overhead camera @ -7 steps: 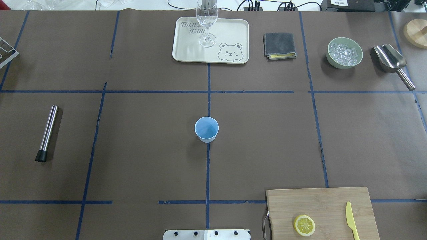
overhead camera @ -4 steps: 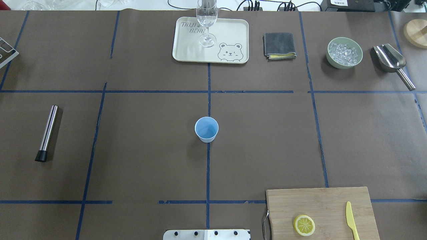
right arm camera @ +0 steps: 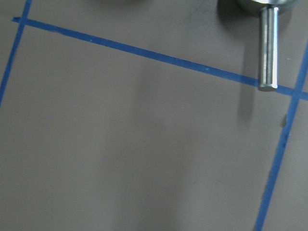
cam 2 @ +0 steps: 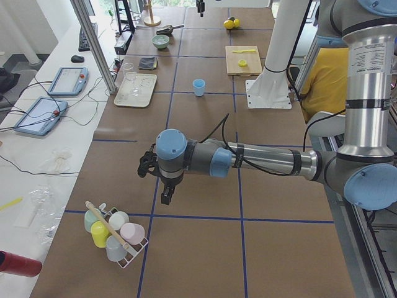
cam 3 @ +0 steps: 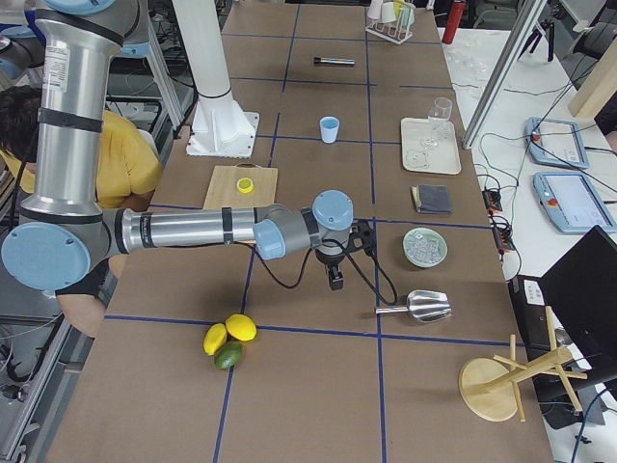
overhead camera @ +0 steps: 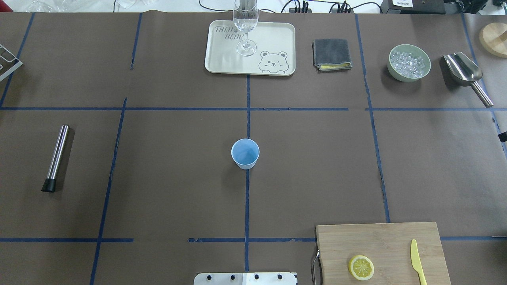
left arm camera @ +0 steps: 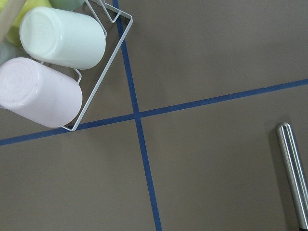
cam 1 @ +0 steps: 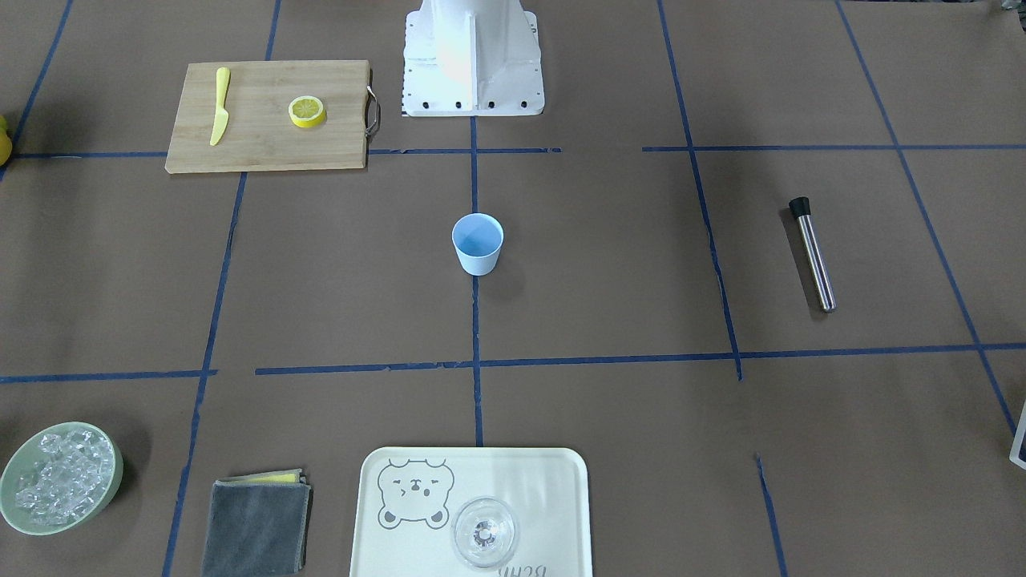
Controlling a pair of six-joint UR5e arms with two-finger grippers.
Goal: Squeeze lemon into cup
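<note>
Left gripper (cam 2: 166, 198) hangs well apart from cup (overhead camera: 245, 153) — tray (overhead camera: 277, 39) reads "BEAR".

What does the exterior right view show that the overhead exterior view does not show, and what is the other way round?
Only the exterior right view shows the right arm and its gripper, whole citrus fruits near the table's end, and two tablets. Only the overhead view lets me make out the yellow knife. Both show the cup, the lemon slice on the cutting board, the tray with the glass, the ice bowl and the scoop.
</note>
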